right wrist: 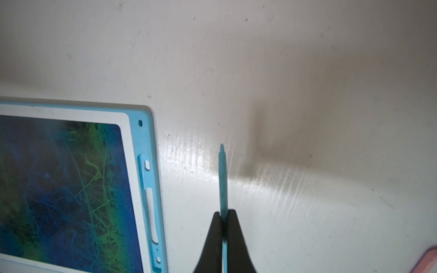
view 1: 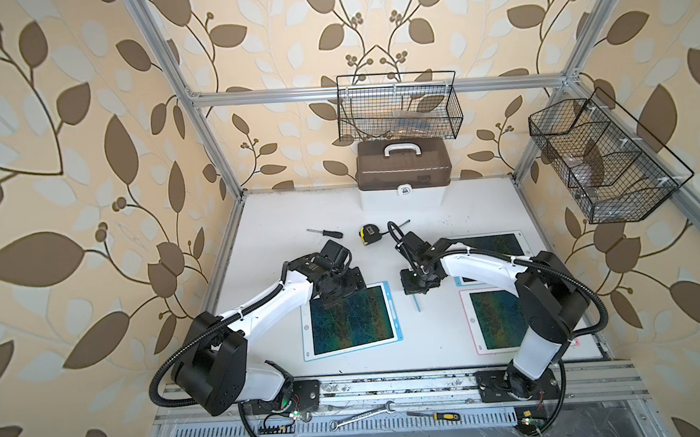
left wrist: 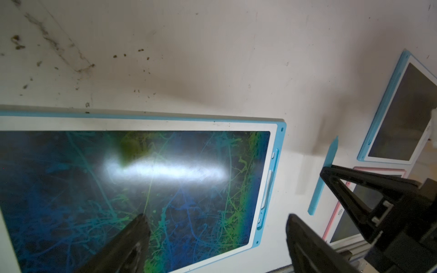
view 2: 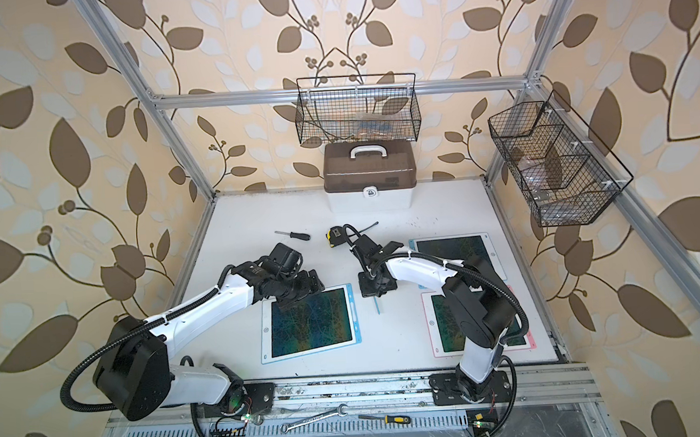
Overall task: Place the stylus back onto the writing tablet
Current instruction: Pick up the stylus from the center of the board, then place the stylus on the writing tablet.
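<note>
Stylus (right wrist: 222,179) and writing tablet (view 1: 348,319) share the white table (view 1: 281,215), which fills the middle of both top views. The blue-framed writing tablet lies in the lower middle of the frame, its dark screen covered in green and blue scribbles. The left claw (left wrist: 216,218) hangs over the tablet's upper left part, its fingers spread wide and gripping nothing. The right claw (right wrist: 223,212), just right of the tablet, is clamped on the thin blue stylus, which runs alongside the tablet's right edge without touching it.
</note>
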{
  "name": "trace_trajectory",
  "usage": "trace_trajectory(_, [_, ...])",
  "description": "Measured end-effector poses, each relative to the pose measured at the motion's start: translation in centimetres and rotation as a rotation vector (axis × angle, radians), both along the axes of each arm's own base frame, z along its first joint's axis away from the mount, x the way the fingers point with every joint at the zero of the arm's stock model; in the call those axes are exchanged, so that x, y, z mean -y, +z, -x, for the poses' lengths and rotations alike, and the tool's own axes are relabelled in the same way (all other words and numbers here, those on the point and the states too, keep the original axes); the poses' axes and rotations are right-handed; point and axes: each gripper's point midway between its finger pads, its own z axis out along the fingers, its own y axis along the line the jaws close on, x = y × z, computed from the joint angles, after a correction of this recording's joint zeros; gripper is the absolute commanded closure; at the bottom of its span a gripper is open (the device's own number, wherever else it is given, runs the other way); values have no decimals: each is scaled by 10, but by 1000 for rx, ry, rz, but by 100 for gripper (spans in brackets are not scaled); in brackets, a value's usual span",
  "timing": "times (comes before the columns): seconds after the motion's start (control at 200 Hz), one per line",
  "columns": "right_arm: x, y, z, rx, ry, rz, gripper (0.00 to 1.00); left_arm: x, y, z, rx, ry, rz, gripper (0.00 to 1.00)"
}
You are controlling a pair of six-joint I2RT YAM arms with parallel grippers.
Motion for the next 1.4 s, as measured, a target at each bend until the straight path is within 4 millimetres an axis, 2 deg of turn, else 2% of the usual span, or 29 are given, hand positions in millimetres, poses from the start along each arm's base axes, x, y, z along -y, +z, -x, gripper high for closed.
trace_trajectory(0.265, [-22,-8,24,-47,30,-62,100,-5,2,2,7,9,-19,9])
trace_trajectory(0.44, [-40,-5,28,-38,46,-111,100,-8,5,6,2,10,-23,9])
trace_trajectory(0.665, [-52,-3,30,-26,51,-139,100,-11,14,10,19,10,-13,9])
trace_trajectory(1.4, [-60,-14,27,-34,13,-151,100,-20,10,26,8,10,-19,9])
